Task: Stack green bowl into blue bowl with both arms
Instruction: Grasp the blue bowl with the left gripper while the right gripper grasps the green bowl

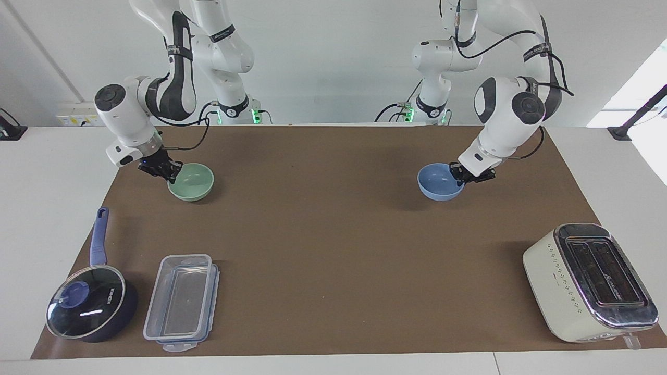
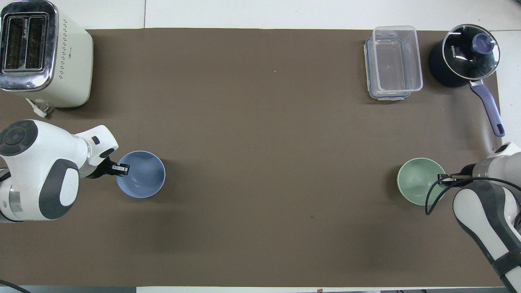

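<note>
The blue bowl (image 1: 439,182) is toward the left arm's end of the mat and looks raised a little off it; it also shows in the overhead view (image 2: 142,175). My left gripper (image 1: 461,177) (image 2: 122,169) is shut on its rim. The pale green bowl (image 1: 192,182) (image 2: 417,181) is toward the right arm's end. My right gripper (image 1: 171,176) (image 2: 442,178) is shut on its rim. I cannot tell whether the green bowl still touches the mat. The two bowls are far apart.
A cream toaster (image 1: 589,281) stands farther from the robots than the blue bowl. A clear lidded container (image 1: 182,302) and a dark blue saucepan with glass lid (image 1: 91,307) lie farther out than the green bowl. A brown mat (image 1: 333,234) covers the table.
</note>
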Robot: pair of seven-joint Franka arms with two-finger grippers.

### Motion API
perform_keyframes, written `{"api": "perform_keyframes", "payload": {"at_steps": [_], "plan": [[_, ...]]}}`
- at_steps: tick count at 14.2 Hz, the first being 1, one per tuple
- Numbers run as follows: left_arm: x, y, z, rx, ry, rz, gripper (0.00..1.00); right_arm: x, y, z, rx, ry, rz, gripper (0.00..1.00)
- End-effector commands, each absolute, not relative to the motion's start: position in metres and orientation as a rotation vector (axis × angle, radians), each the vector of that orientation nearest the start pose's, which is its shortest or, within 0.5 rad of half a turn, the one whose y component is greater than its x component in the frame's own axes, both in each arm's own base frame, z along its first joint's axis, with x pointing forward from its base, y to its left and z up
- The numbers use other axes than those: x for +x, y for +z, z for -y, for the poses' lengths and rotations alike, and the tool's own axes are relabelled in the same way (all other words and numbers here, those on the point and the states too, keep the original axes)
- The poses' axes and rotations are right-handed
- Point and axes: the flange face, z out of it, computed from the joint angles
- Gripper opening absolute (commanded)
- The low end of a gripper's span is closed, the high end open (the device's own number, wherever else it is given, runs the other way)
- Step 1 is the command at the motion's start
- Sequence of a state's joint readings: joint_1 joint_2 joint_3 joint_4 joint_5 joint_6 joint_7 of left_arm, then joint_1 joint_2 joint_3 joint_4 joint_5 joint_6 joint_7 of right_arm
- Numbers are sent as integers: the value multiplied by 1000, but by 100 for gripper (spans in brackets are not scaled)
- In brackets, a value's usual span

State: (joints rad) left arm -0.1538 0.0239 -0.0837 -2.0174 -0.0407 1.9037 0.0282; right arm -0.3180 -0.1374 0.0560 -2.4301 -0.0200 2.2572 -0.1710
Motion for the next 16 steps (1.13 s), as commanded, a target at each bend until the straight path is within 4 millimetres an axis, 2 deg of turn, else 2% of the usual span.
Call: {"api": "perform_keyframes", "payload": {"at_steps": [1, 2, 4, 6, 7, 9, 11, 13, 15, 16], "plan": [[506, 425, 241, -3136, 229, -363, 0, 466, 404, 123, -3163, 4, -102, 0], [489, 423, 274, -3146, 211, -365, 0, 472, 423, 123, -3167, -14, -98, 0], [458, 414, 327, -3175, 202, -408, 0, 477, 449, 123, -3170, -21, -97, 0], [432, 395, 366, -3217, 203, -403, 0, 482, 473, 118, -3170, -14, -82, 0], [423, 381, 382, -3214, 206, -422, 0, 489, 483, 105, -3171, -17, -41, 0], [424, 362, 391, -3250, 281, -368, 0, 502, 498, 83, -3170, -39, -40, 0], [425, 350, 397, -3286, 324, -314, 0, 518, 511, 48, -3166, -43, -42, 0], [430, 342, 399, -3287, 333, -305, 0, 526, 521, 3, -3162, -49, -76, 0], [431, 333, 402, -3281, 344, -302, 0, 526, 523, -41, -3155, -47, -156, 0], [431, 332, 403, -3282, 342, -303, 0, 521, 524, -84, -3134, -48, -199, 0]]}}
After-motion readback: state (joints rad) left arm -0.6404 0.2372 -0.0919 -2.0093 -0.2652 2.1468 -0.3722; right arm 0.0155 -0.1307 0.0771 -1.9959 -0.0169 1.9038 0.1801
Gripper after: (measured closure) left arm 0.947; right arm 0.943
